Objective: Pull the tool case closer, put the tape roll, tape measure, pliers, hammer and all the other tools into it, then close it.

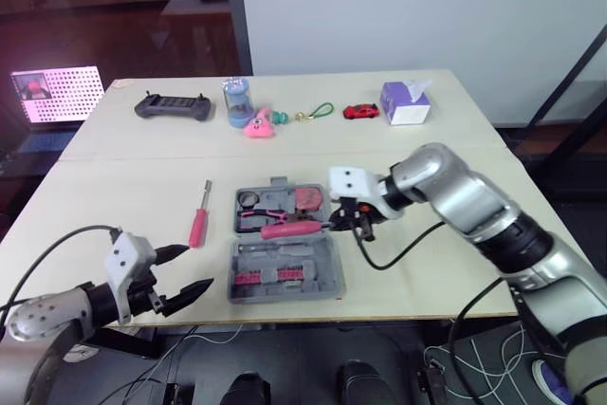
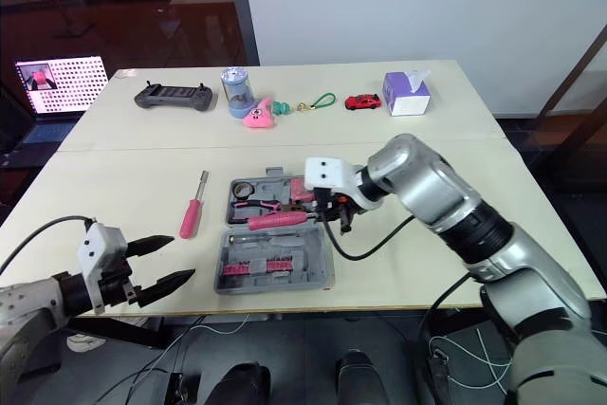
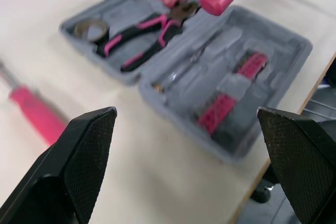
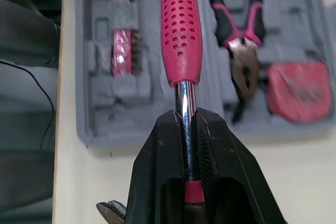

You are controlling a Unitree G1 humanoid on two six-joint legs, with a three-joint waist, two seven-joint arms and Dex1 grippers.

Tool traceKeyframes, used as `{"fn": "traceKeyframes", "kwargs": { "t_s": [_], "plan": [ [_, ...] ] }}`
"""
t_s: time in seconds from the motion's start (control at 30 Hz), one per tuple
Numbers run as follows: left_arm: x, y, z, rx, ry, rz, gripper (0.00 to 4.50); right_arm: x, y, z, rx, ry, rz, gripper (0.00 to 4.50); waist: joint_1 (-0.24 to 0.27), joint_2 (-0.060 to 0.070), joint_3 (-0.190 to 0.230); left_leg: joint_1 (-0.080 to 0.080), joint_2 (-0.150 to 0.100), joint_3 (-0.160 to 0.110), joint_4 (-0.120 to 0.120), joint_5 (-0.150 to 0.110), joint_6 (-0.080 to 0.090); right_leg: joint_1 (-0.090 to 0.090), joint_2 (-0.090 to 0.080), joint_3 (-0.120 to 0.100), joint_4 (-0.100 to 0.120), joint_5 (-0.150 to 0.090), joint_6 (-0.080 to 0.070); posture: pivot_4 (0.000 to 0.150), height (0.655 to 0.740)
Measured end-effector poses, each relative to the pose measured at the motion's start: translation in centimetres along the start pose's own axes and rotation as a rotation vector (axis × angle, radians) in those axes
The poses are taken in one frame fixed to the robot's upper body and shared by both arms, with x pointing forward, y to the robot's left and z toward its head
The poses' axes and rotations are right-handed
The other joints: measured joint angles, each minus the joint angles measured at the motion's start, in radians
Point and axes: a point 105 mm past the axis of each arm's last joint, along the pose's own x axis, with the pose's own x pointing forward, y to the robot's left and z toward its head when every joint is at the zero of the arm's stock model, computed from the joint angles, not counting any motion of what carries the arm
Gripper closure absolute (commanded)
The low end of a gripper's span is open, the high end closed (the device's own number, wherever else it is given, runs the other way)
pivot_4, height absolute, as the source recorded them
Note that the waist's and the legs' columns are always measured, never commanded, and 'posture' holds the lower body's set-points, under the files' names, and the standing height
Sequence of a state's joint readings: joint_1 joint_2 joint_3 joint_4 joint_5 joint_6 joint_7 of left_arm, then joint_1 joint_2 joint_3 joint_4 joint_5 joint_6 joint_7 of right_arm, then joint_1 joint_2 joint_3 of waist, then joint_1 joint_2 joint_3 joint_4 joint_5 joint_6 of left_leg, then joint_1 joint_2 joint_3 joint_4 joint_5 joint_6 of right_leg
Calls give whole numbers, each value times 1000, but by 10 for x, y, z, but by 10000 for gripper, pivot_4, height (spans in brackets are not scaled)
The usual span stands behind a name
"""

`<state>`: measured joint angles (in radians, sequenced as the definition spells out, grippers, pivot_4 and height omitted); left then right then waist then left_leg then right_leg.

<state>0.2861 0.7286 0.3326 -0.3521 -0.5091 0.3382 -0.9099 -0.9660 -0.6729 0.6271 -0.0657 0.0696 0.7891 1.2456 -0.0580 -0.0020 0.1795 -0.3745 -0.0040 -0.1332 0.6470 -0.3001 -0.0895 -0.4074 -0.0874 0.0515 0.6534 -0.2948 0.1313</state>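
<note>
**Left gripper idle; hammer held over tool case**

Left gripper (image 1: 197, 268), near-left: fingers spread wide, holding nothing, hovering at the near edge of the surface (image 1: 114, 196).

Right gripper (image 1: 345, 221): clamped tight on the chrome shaft of the hammer (image 1: 292, 229), whose pink handle points left over the tool case (image 1: 328, 267).

Tool case: lid laid flat, lying by the near edge, so the pull looks done.
- Far half: tape roll (image 1: 248, 199), pliers (image 1: 261, 218) and red tape measure (image 1: 308, 199), all in place.
- Near half: pink bits.

Outstanding, by judgement:
- Seat the hammer.
- Collect the screwdriver (image 1: 198, 225), lying on the surface just left of the case.
- Close the lid.
</note>
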Motion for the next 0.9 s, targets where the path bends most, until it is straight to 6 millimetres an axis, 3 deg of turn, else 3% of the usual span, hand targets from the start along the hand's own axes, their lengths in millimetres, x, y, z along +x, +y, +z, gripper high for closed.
{"fn": "traceKeyframes", "kwargs": {
  "t_s": [0.33,0.67,0.9],
  "plan": [
    [-12,-6,-14,-50,-17,70,0,40,7,-4,10,102,21,44573,13,0,0,0,0,0,0,0,0,-1,0,0,0,0,0,1500,7400],
    [-10,-8,-8,-32,-30,70,0,65,14,5,61,110,21,44573,12,0,0,0,0,0,0,0,0,-1,0,0,0,0,0,1500,7400],
    [-8,-7,-4,-20,-42,68,0,73,18,9,74,105,17,44573,12,0,0,0,0,0,0,0,0,-1,0,0,0,0,0,1500,7400]
  ]
}}
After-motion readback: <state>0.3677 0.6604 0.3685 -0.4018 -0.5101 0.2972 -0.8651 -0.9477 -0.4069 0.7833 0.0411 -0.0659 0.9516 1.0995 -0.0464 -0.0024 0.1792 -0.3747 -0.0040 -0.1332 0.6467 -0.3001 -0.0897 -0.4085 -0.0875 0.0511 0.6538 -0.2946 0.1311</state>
